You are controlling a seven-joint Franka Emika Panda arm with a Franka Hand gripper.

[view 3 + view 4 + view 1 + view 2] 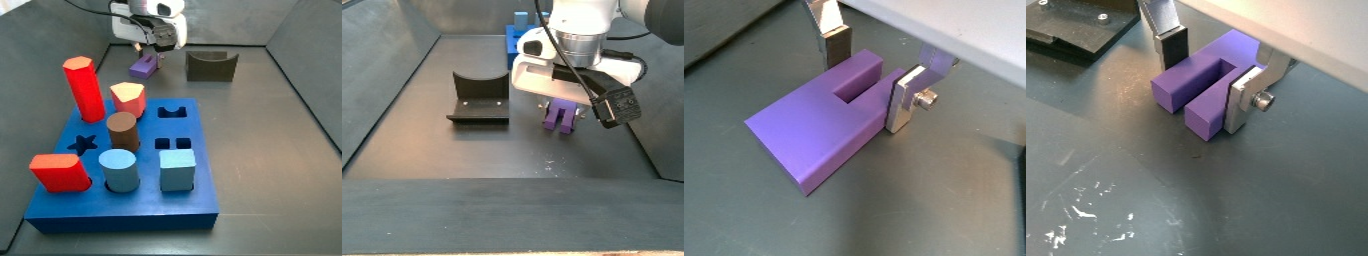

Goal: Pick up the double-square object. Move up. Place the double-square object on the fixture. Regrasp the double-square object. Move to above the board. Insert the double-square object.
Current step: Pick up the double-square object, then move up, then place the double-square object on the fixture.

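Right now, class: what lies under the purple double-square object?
The double-square object rests on the bare grey floor, between the gripper fingers. The floor directly beneath is covered.

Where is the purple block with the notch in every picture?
Wrist view: the purple block fills the middle, between the tool's fingers.
Wrist view: purple block near the centre, again between the fingers, with the fixture in a corner.
Side view: small, far behind the blue board, under the tool.
Side view: purple block mid-picture, beneath the tool, right of the fixture.
Shared landmark: the tool's fingers.
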